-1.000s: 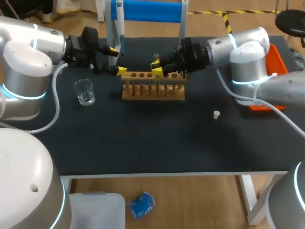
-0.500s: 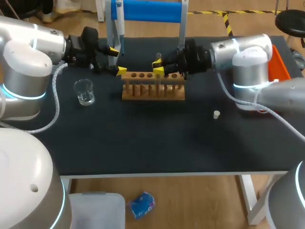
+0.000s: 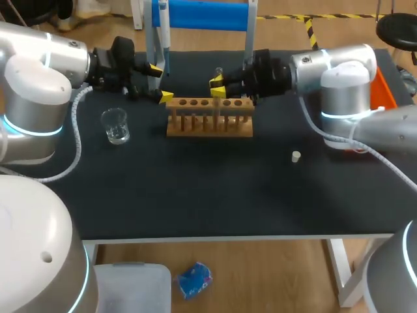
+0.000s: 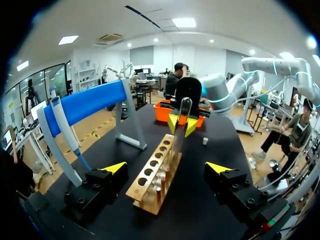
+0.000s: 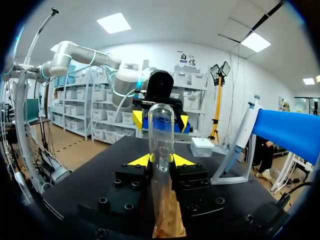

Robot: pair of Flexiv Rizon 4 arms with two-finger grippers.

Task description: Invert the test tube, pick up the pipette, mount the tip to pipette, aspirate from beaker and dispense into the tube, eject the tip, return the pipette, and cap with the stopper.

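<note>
A clear test tube [image 3: 218, 74] [image 5: 161, 145] stands upright, rounded end up, with my right gripper [image 3: 217, 87] [image 5: 161, 160] shut on it. Its lower end reaches down to the wooden rack [image 3: 210, 119] [image 4: 152, 175]. My left gripper [image 3: 160, 82] [image 4: 166, 168] is open at the rack's left end, nothing between its fingers. In the left wrist view the tube [image 4: 181, 125] rises over the rack ahead. The pipette [image 3: 163, 26] [image 4: 62, 125] [image 5: 244, 135] hangs on the blue stand [image 3: 202, 14]. A glass beaker [image 3: 115, 125] sits left of the rack. The small white stopper [image 3: 296, 156] [image 4: 205, 141] lies to the right.
An orange tray [image 3: 381, 85] [image 4: 162, 111] sits at the table's right edge behind my right arm. The blue stand's legs [image 3: 152, 49] rise just behind the rack. Open dark tabletop [image 3: 208, 189] lies in front of the rack.
My right gripper has risen with the tube, drawing it up from the rack. The left arm has stayed still.
</note>
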